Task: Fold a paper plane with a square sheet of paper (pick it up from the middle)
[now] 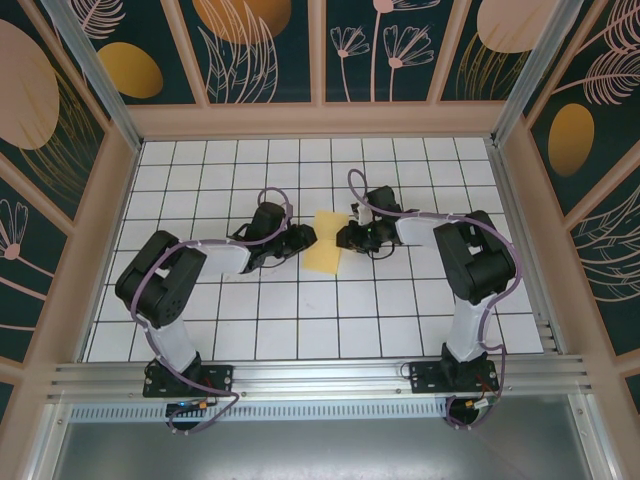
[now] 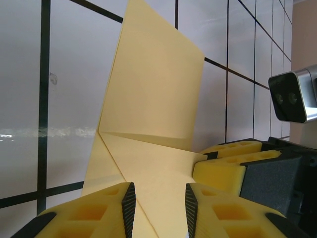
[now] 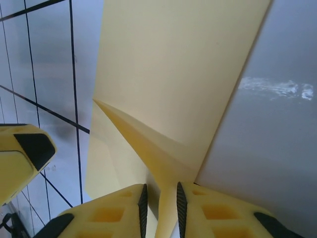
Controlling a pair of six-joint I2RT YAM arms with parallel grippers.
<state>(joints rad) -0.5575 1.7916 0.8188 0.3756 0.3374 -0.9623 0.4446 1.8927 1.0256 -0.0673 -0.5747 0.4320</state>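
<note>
The square sheet of paper (image 1: 325,255) lies partly folded on the white grid table between both grippers. It is yellow, with slanted creases (image 2: 148,139). My left gripper (image 1: 305,237) hovers low at its left edge, open, with a raised flap of the paper at the gap between its pads (image 2: 159,208). My right gripper (image 1: 347,238) is at the paper's right edge. In the right wrist view its jaws (image 3: 160,208) stand narrow around a raised flap of the sheet (image 3: 148,139) that runs up between the pads. The right gripper's yellow finger (image 2: 223,168) rests against the paper's corner.
White tiled floor (image 1: 300,320) with black grid lines surrounds the paper. Wooden-framed dark walls with orange ovals (image 1: 140,70) close in the back and sides. A metal rail (image 1: 320,375) carries both arm bases at the near edge. The right wrist camera (image 2: 294,96) is close by.
</note>
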